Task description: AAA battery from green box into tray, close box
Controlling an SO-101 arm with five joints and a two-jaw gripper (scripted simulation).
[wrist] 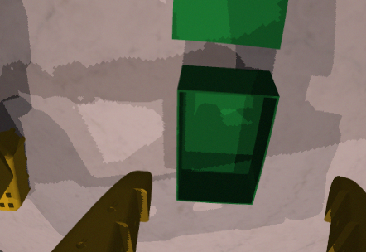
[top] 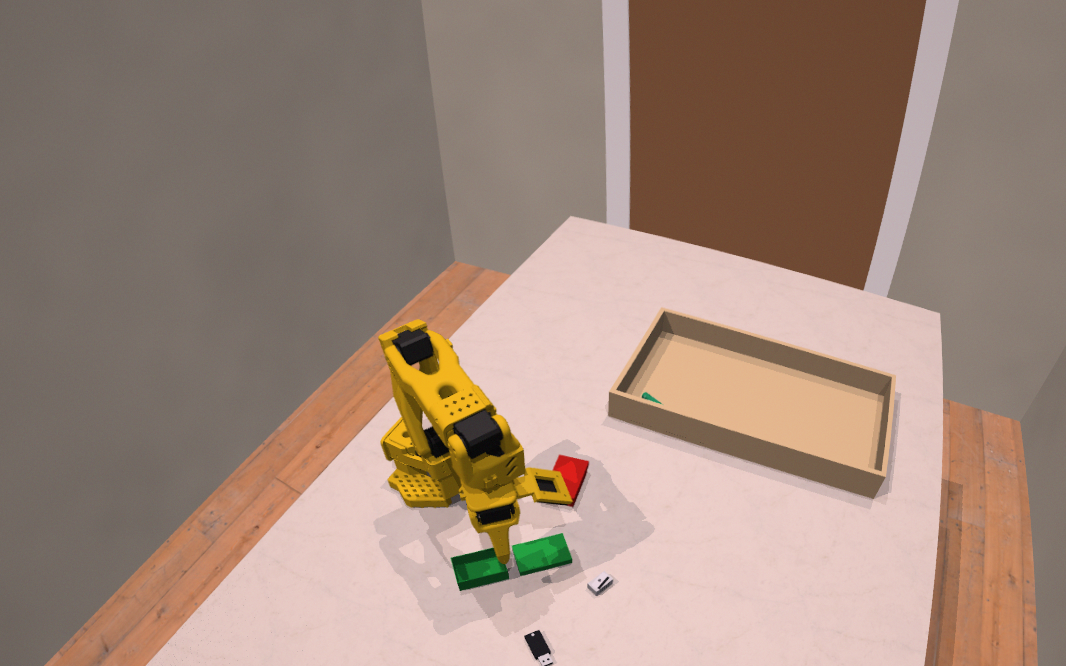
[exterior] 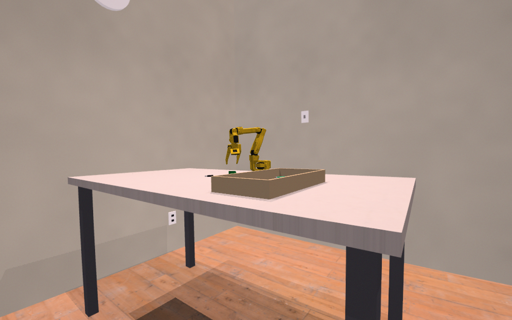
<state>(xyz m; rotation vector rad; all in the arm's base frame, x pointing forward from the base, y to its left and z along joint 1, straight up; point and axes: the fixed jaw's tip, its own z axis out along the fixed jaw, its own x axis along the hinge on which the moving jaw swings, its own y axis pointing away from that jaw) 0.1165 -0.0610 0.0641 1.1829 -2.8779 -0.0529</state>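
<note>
Gripper point(top: 504, 559) point(exterior: 232, 163) point(wrist: 241, 180) hung above the work, fingers wide-ish, nothing btwn. Top view, from it: open green base point(top: 479, 571) point(wrist: 221, 134) at 8 o'clock, nothing seen inside; green lid point(top: 542, 554) point(wrist: 229, 12) just beside base, at 3. Tray point(top: 748, 451) point(exterior: 242, 187) at 2; AAA batt. point(top: 651, 399) point(exterior: 280, 177), apparently, at its 9 o'clock end. Transfer looked done; lid refit + final release left.

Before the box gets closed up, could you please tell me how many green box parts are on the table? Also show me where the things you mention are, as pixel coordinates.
2: the open base point(top: 470, 578) point(wrist: 227, 80), and the lid point(top: 542, 554) point(wrist: 223, 10) lying beside it, apart. Others may be hidden behind the arm.
</note>
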